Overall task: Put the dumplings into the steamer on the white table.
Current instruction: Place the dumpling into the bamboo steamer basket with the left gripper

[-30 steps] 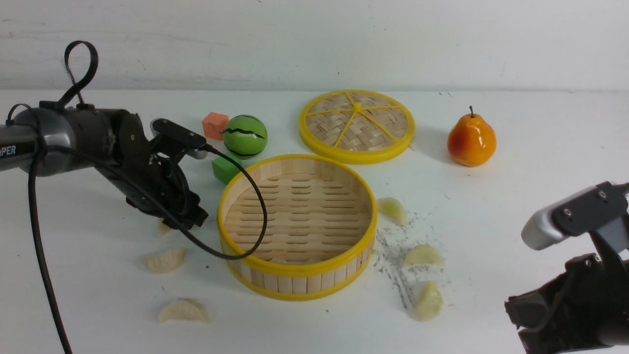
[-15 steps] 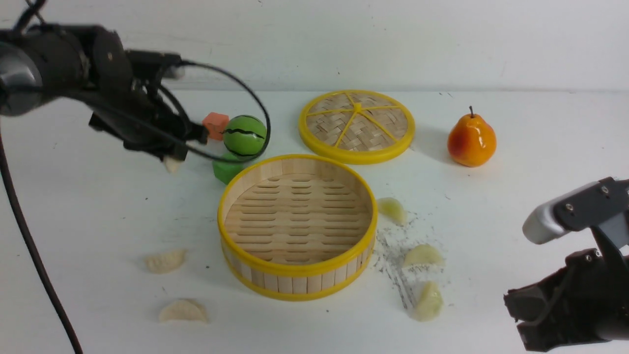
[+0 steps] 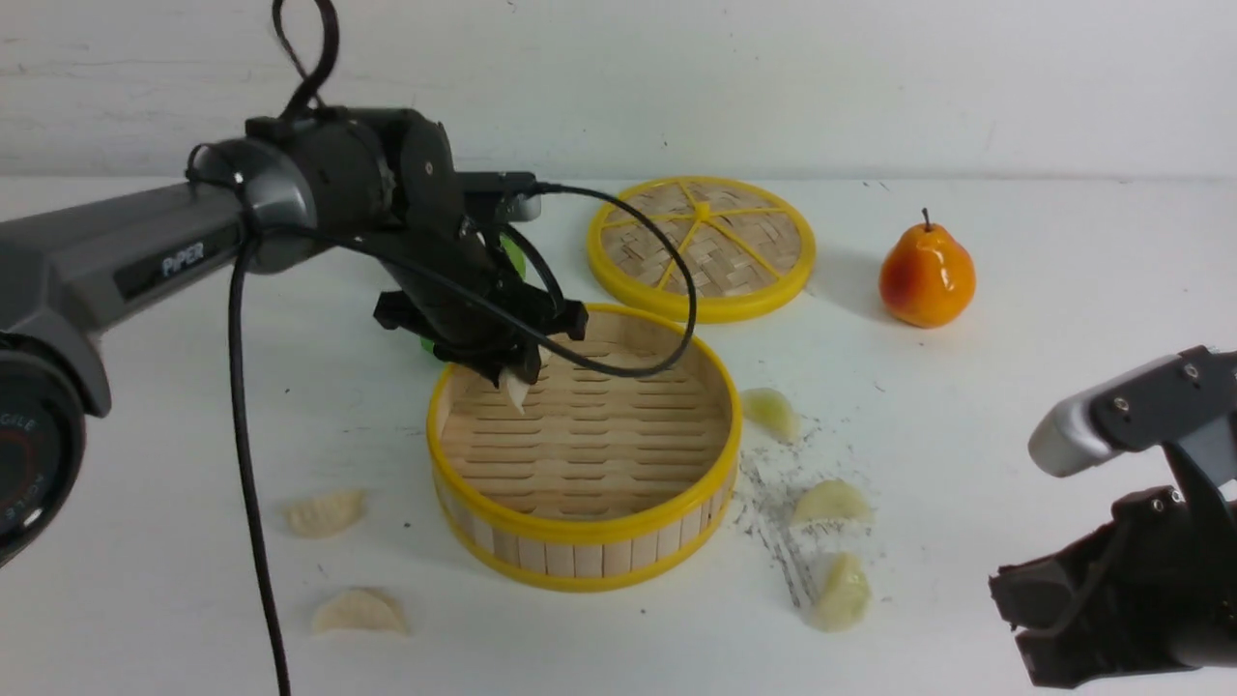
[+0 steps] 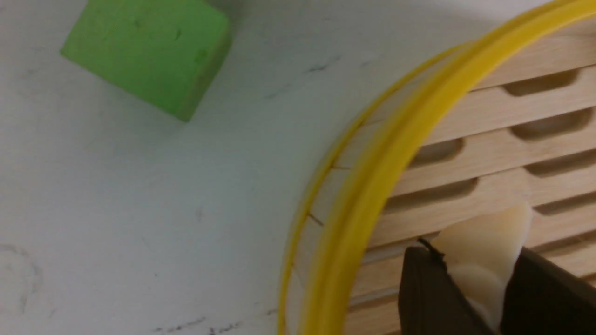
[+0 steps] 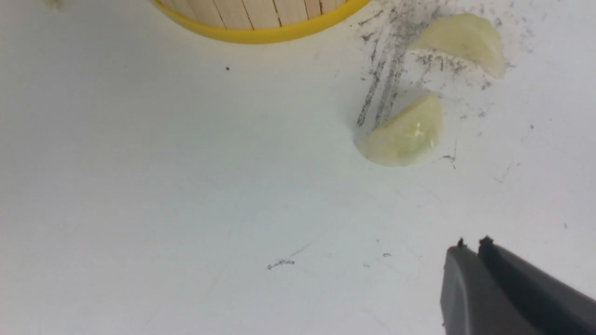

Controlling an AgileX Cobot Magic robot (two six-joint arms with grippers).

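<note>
The steamer stands mid-table; its rim also shows in the left wrist view. My left gripper hangs over the steamer's left inside, shut on a cream-white dumpling, which also shows between the jaws in the left wrist view. Two cream dumplings lie left of the steamer. Three yellow-green dumplings lie on its right. My right gripper is shut and empty above the white table, near two green dumplings.
A woven yellow-rimmed lid lies behind the steamer. A pear stands at the back right. A green cube sits just outside the steamer's left rim, mostly hidden by my left arm in the front view. Grey scratch marks lie right of the steamer.
My left gripper lifted a cream dumpling from the table left of the steamer, rose, then swung right over the steamer's rim. My right arm stayed nearly still.
</note>
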